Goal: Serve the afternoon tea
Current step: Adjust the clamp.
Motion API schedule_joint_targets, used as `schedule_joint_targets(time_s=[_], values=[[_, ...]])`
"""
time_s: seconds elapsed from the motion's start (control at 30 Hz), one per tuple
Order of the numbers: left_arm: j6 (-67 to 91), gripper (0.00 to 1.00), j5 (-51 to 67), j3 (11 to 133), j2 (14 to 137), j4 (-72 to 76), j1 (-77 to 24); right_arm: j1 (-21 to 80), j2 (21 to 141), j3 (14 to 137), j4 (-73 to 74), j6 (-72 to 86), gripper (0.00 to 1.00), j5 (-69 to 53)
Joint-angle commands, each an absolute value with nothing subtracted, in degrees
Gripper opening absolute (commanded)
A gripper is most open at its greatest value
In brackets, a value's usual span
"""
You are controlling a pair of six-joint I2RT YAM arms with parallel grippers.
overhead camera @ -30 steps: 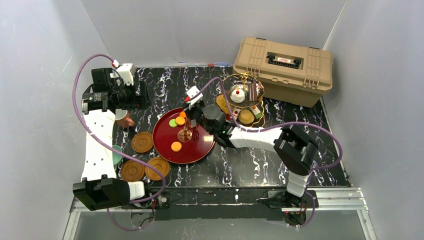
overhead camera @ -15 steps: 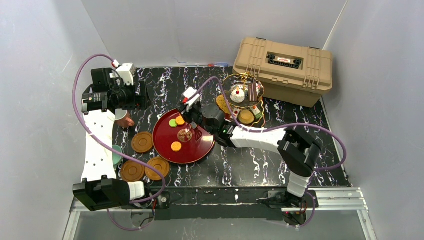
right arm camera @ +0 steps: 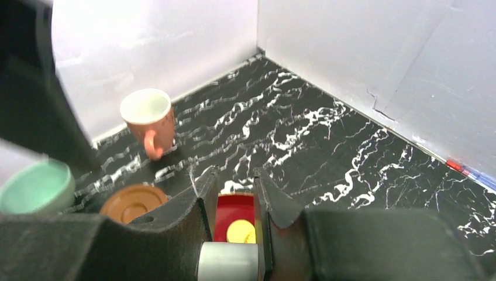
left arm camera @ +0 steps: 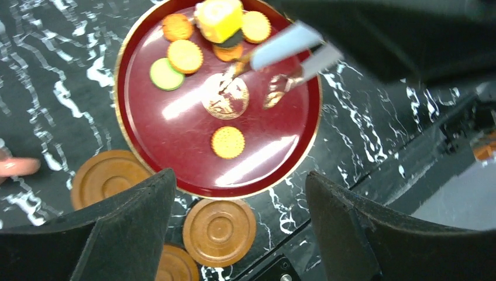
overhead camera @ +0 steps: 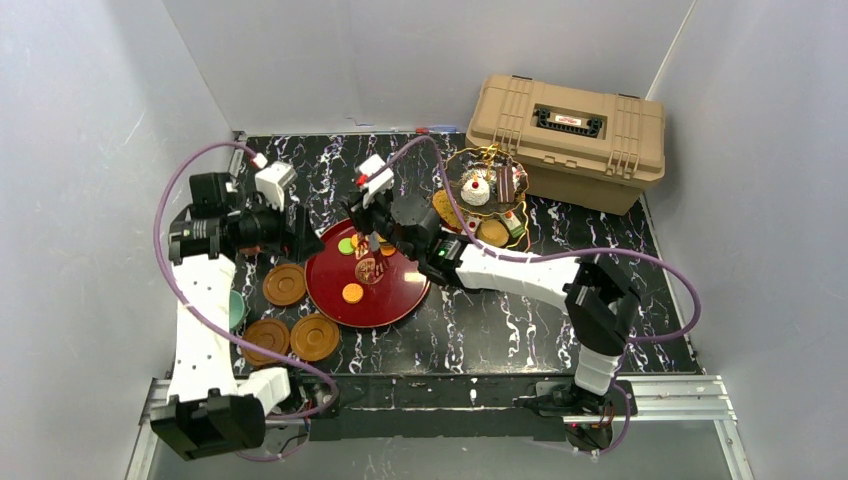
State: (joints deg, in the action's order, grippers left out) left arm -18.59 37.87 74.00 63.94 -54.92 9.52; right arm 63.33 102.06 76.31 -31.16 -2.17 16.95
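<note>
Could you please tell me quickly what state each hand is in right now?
Left hand: open, holding nothing.
Right hand: closed on the metal tongs.

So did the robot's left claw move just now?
Yes. In the top view the left gripper has swung right and a little toward the table's near edge, ending up close to the left rim of the red tray, which has stayed put.

Probably a robotics lab: plain white panel walls [overhead camera: 330,60] enclose a black marbled test table [overhead camera: 500,330].
</note>
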Motion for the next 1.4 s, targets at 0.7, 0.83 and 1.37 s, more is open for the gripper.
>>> schedule_joint_targets(time_s=[0.7,0.83,1.37], values=[[-30.26,0.63,45.48,63.59,52.03,-44.23,1.76,65.57,96.01,90.98,-23.38,25.75,0.04,16.8],[-30.5,0.49,52.49,64.84,52.84,-48.19,1.67,65.57,95.68,91.18,-24.06,27.59,0.04,16.26],[-25.13,0.0,60.39,66.05,50.87,-49.58,1.67,62.06,88.29,86.68,-23.36,29.3,0.56,14.53]])
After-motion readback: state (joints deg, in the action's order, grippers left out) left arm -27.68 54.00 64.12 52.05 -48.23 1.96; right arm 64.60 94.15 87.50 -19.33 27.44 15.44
